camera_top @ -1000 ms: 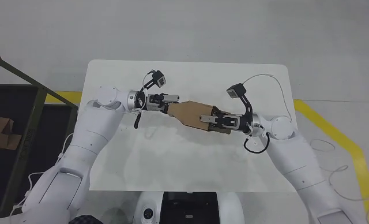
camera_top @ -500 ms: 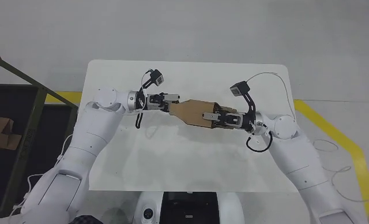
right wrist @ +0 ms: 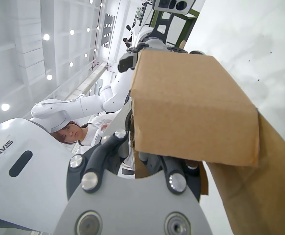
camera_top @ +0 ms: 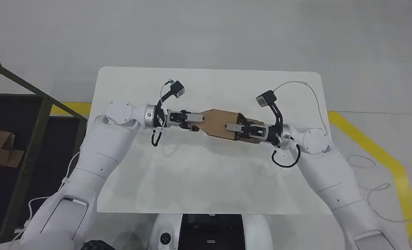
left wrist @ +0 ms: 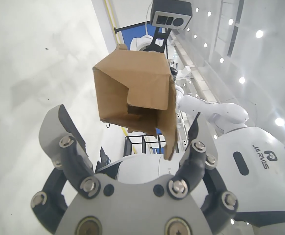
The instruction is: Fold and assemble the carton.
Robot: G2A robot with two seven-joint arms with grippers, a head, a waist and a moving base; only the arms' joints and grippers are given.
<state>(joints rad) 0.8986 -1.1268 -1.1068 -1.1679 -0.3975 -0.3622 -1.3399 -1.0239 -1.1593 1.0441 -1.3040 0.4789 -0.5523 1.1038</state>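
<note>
The carton [camera_top: 220, 120] is held above the surface [camera_top: 212, 179], long axis arm to arm: right gripper [camera_top: 235, 129] jaws clenched on one end, left gripper [left wrist: 128, 113] jaws spread just off the open end (a loose flap [left wrist: 171, 143] hangs between them).

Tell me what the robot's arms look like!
The left arm and right arm are glossy white with rounded joints. Each end effector, left and right, has grey plates, black links and silver screws. A black camera rides each wrist; a thin white cable loops off the right one.
</note>
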